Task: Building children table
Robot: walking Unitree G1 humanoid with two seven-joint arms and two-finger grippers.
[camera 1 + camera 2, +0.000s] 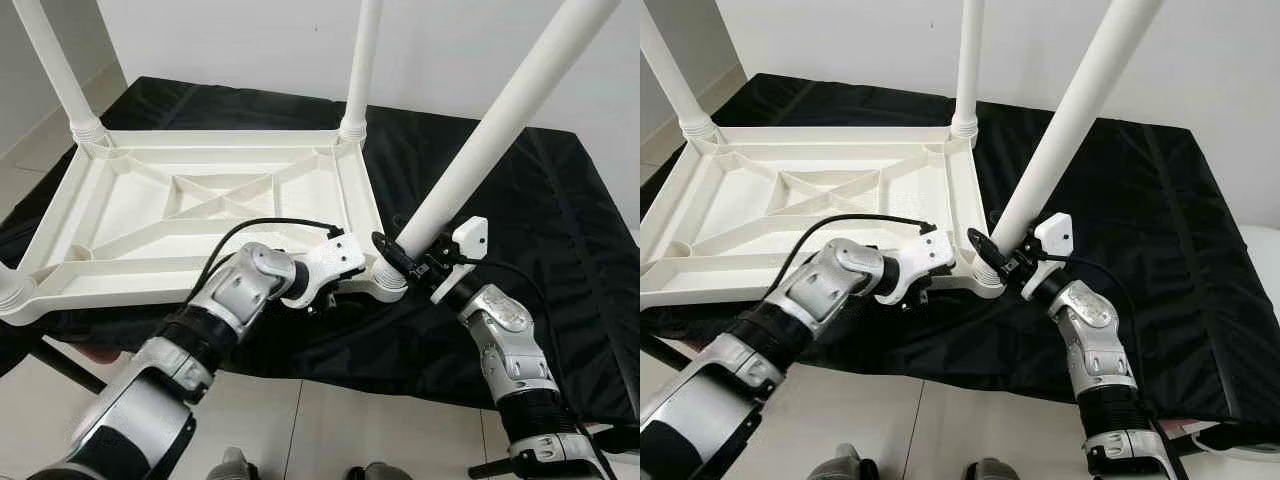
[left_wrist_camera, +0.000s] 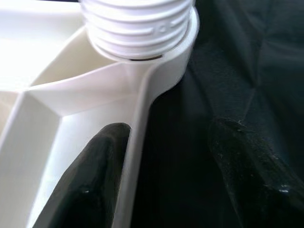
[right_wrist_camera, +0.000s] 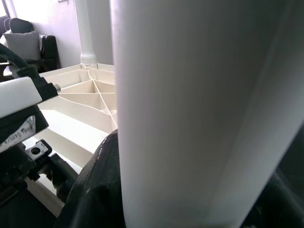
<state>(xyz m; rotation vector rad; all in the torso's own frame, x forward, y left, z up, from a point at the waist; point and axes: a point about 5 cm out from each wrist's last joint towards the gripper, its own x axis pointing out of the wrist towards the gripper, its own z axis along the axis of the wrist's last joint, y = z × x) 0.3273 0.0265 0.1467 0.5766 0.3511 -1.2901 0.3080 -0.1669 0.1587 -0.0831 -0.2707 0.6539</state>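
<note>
White plastic threads are the weak point: the near leg [image 1: 500, 125] leans steeply from its corner socket [image 2: 142, 28], and turning it at that slant could cross-thread it or pop it out. Nearest the robot, the right gripper [image 1: 412, 257] reaches up with forearm raised, fingers clamped round the leg's base. Just beside it the left gripper [image 1: 322, 295], elbow bent inward, straddles the upturned tabletop [image 1: 130, 215] rim, jaws parted. Farther back, two legs stand upright in the tabletop's corner sockets.
</note>
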